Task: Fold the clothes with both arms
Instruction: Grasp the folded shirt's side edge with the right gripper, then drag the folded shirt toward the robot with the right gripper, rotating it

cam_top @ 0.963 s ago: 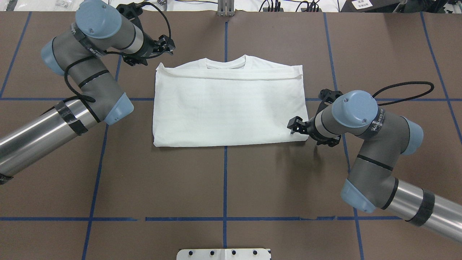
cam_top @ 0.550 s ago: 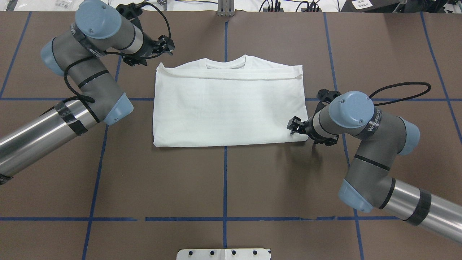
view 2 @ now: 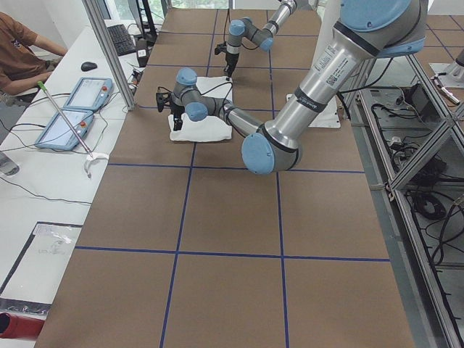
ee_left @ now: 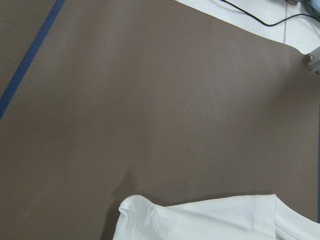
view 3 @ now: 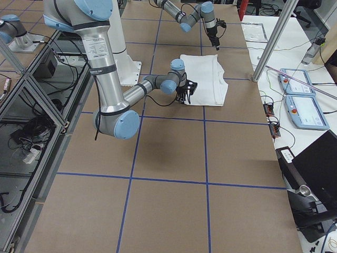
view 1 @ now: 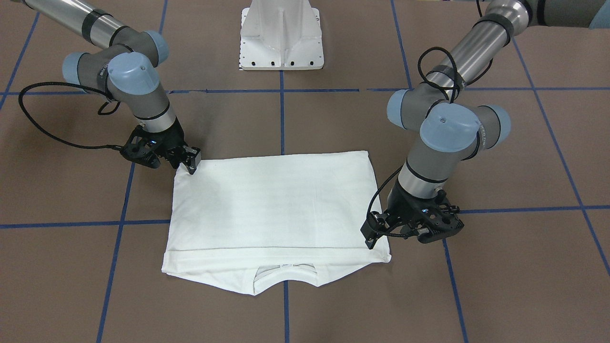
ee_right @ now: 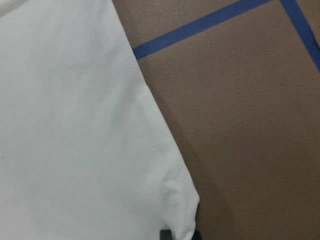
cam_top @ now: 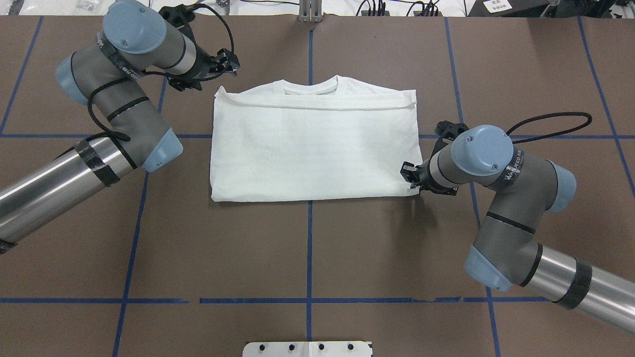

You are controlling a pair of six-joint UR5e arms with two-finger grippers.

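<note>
Right tool [cam_top: 410, 174] is down at a corner of the shirt [cam_top: 312, 148]. Flat cloth lies on one side of it, and open brown desk [cam_top: 307, 258] on the other side and behind, so there's plenty of room to swing. Left tool [cam_top: 227, 62] is just beside the opposite corner, at the collar end, with open desk all around it away from the cloth. Between the two tools lies only the low, folded shirt. The white pedestal [view 1: 281, 33] stands well apart from both.

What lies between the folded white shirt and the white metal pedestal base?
Only bare brown table surface, crossed by blue tape lines; the overhead view shows it.
</note>
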